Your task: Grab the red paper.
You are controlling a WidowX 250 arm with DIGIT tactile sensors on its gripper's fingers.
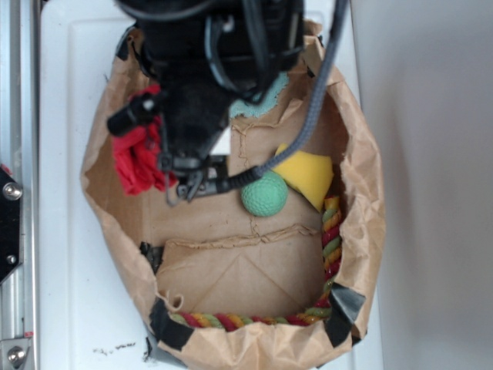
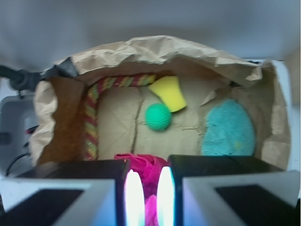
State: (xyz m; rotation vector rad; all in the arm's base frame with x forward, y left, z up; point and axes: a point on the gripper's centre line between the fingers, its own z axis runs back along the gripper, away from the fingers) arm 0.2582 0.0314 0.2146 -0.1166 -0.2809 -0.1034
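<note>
Now we are looking at our fingers [image 2: 146, 197] in the wrist view, where the two pads are standing close together with the red paper [image 2: 149, 170] pinched in the narrow gap between them. We are seeing the crumpled red wad bulging out just beyond the pads. In the exterior view the red paper [image 1: 137, 158] is showing at the left side of the black arm, against the left wall of the brown paper bag [image 1: 362, 223], and the arm is covering our fingers there.

Farther out, on the bag's flat floor, a green ball [image 2: 158, 117] is sitting touching a yellow sponge wedge [image 2: 170, 92]. To the right of them in the wrist view a teal fuzzy cloth [image 2: 228, 128] is lying flat. A red-yellow-green braided rope [image 1: 327, 254] is running along the bag's right wall and near edge in the exterior view. Black tape [image 1: 345, 307] is patching the bag's near rim. The bag is resting on a white counter [image 1: 65, 254].
</note>
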